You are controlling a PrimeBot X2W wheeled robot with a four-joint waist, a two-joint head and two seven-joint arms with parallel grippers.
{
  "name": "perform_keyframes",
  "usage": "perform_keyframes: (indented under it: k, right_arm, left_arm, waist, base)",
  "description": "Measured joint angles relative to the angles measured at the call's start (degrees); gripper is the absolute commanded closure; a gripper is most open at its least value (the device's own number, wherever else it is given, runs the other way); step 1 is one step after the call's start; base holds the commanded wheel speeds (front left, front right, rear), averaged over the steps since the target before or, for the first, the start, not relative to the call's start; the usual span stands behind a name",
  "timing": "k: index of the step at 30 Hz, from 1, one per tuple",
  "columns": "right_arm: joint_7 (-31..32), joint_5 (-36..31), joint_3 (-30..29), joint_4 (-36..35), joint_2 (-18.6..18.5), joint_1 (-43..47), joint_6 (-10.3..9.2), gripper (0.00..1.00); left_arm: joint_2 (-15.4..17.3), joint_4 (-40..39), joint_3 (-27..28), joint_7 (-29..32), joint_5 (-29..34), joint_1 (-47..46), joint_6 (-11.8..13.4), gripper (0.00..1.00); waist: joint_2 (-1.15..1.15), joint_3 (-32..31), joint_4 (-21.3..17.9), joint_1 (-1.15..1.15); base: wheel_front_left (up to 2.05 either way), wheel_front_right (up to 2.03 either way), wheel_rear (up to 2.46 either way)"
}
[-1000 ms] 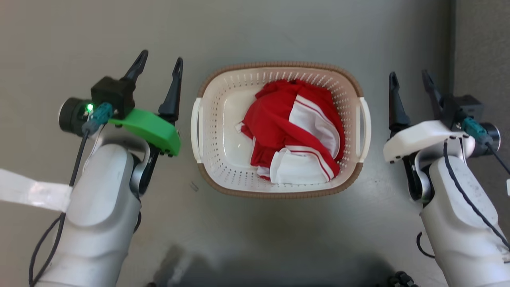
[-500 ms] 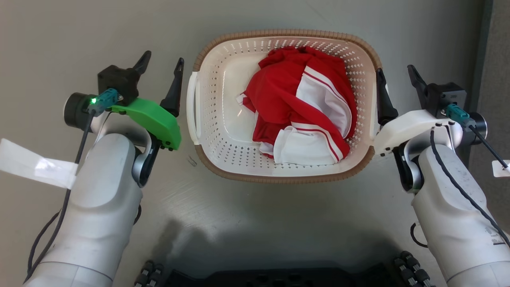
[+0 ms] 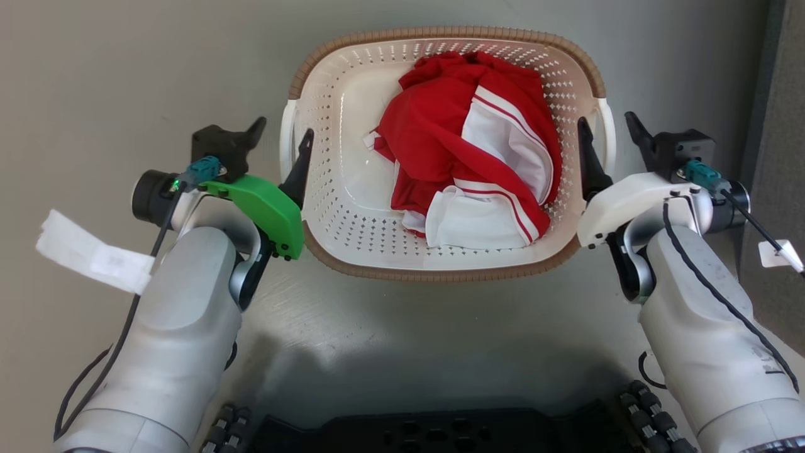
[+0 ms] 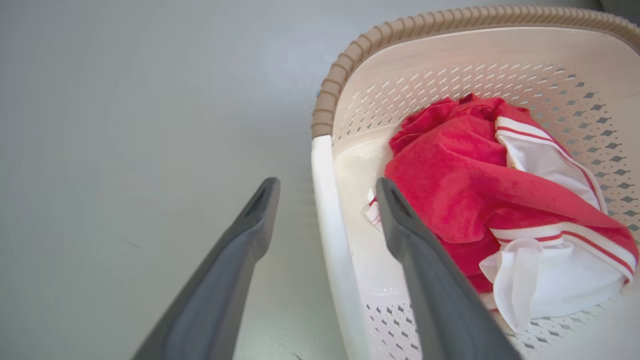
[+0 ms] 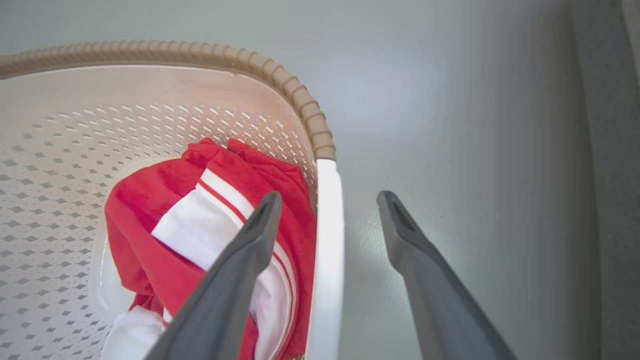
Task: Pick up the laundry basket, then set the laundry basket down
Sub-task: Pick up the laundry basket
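Observation:
The laundry basket (image 3: pixel 440 33) is cream-white, perforated and brown-rimmed, and stands on the grey floor between my arms. A crumpled red and white garment (image 3: pixel 465 151) lies inside it. My left gripper (image 3: pixel 280 137) is open and straddles the basket's left handle (image 3: pixel 287 129), one finger outside and one inside the wall. The left wrist view shows that handle (image 4: pixel 332 240) between the spread fingers of the left gripper (image 4: pixel 326 185). My right gripper (image 3: pixel 607 127) is open astride the right handle (image 3: pixel 610 135). In the right wrist view, this handle (image 5: pixel 327 280) runs up between the fingers of the right gripper (image 5: pixel 328 199).
A darker grey strip (image 3: pixel 783 126) runs along the right side of the floor. My black base (image 3: pixel 440 434) shows at the bottom edge. White tags hang off the left arm's cable (image 3: pixel 94 255) and the right arm's cable (image 3: pixel 777 255).
The head camera has dropped closer to the basket. Both grippers have moved inward from beside the basket, so each now has a handle between its open fingers.

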Motion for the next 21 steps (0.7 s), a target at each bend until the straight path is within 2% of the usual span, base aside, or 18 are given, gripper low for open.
perform_keyframes:
  k: [14, 15, 16, 21]
  right_arm:
    - [0.0, 0.9, 2.6, 5.3, 0.2, -4.1, 1.01, 0.00]
    - [0.0, 0.9, 2.8, 5.6, 0.2, -4.4, 1.02, 0.63]
    - [0.0, 0.9, 3.0, 5.9, 0.2, -4.6, 1.02, 1.00]
    - [0.0, 1.2, 3.6, 7.2, 0.2, -5.2, 1.53, 1.00]
  left_arm:
    - [-0.3, 5.0, -3.8, 3.5, -7.4, -4.5, 0.0, 0.00]
    - [-0.4, 5.2, -3.9, 3.8, -7.5, -4.9, 0.0, 0.55]
    - [-0.4, 5.6, -4.1, 4.3, -7.7, -5.3, 0.0, 1.00]
    - [-0.6, 6.6, -6.6, 6.5, -10.2, -5.9, 0.1, 1.00]
  waist:
    - [0.00, 2.3, -0.7, 0.00]
    - [0.00, 2.3, -0.7, 0.00]
    - [0.00, 2.3, -0.7, 0.00]
    - [0.00, 2.3, -0.6, -0.01]
  base:
    - [0.00, 0.00, 0.00]
    - [0.00, 0.00, 0.00]
    - [0.00, 0.00, 0.00]
    - [0.00, 0.00, 0.00]
